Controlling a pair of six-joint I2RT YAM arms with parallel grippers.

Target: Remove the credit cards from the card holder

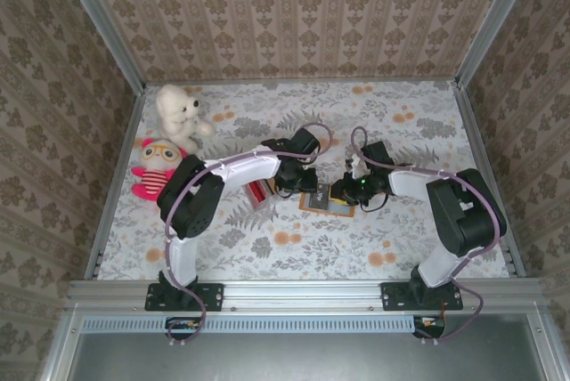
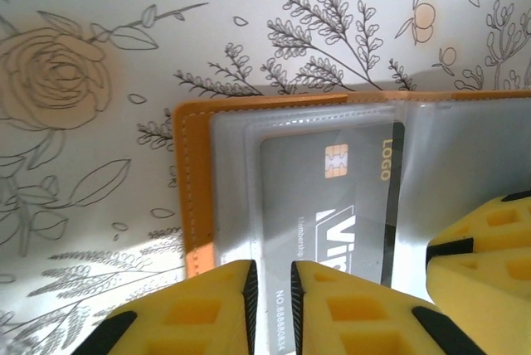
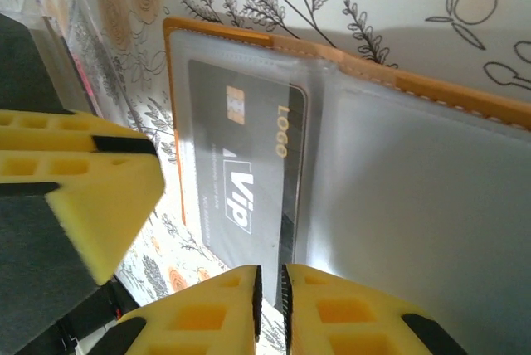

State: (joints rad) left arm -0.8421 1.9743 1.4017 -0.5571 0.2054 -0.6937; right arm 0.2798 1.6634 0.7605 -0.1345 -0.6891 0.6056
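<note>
The card holder [image 1: 312,206] lies open on the flowered table, tan-orange rim [image 2: 195,197] around greyish clear pockets [image 3: 415,206]. A dark grey credit card [image 2: 332,197] marked VIP sits inside a pocket [image 3: 241,172]. A clear plastic box with red and dark things in it stands on the table just left of the holder. My left gripper [image 2: 271,289] hovers low over the holder's left part, its yellow jaws a narrow gap apart with nothing between them. My right gripper [image 3: 270,289] faces it from the right, jaws also slightly apart, over the dark card's edge.
A white stuffed bear [image 1: 178,109] and a pink striped stuffed toy [image 1: 158,166] sit at the back left. Patterned walls close in the table on three sides. The two grippers' fingers [image 2: 489,247] stand close together over the holder.
</note>
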